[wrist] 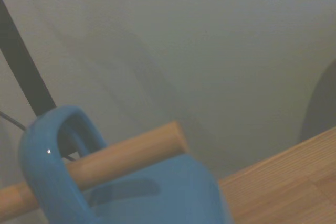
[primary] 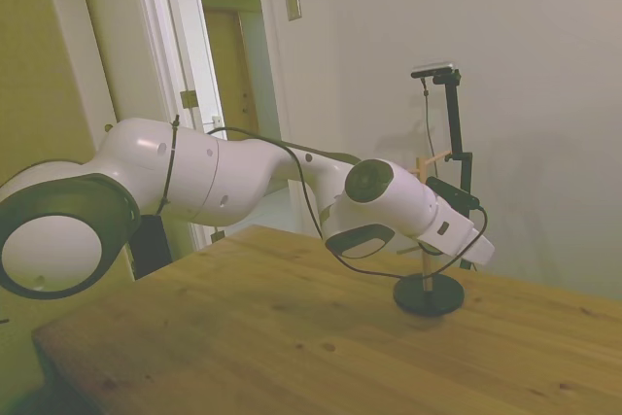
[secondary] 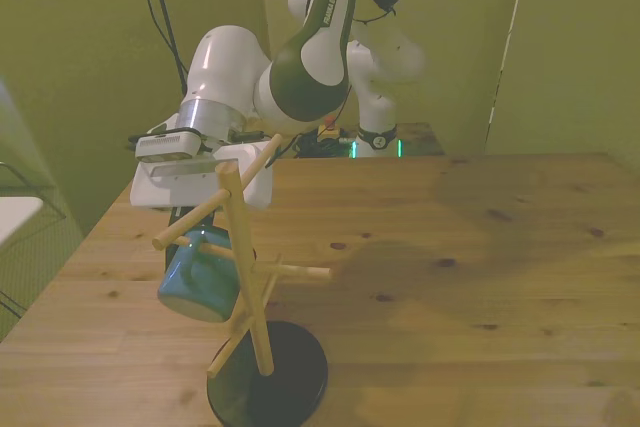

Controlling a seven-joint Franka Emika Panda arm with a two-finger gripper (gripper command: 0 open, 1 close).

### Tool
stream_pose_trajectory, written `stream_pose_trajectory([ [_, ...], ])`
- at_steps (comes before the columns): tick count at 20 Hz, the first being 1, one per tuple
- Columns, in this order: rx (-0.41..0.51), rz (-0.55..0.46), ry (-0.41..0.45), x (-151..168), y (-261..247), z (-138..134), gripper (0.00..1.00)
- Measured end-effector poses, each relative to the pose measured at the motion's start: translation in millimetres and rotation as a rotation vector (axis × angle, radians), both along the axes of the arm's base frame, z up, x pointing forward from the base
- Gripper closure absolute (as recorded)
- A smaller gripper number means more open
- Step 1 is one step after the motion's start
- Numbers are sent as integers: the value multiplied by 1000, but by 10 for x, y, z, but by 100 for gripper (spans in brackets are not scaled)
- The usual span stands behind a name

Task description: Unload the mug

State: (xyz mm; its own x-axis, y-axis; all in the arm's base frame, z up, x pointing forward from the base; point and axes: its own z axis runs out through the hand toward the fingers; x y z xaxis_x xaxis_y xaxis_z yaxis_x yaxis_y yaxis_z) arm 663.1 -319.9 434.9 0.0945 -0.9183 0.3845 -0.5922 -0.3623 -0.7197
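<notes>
Right below your gripper (secondary: 183,209), the mug (secondary: 197,277) is hanging by its handle on one of the wooden pegs of the rack (secondary: 250,287), tilted, well above the table (secondary: 450,277). Your wrist camera is showing the blue handle (wrist: 50,166) looped around that peg (wrist: 115,161), with the peg's tip poking out past it. You are not getting a clear sight of the fingers behind the mug and pegs, so nobody can tell whether they are apart or together. Beneath the mug, the rack's black round base (secondary: 268,379) is sitting on the wood.
</notes>
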Motion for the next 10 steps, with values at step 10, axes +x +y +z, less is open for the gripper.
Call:
stream_pose_trajectory([
  [10, 12, 16, -23, -179, -326, -3, 100],
])
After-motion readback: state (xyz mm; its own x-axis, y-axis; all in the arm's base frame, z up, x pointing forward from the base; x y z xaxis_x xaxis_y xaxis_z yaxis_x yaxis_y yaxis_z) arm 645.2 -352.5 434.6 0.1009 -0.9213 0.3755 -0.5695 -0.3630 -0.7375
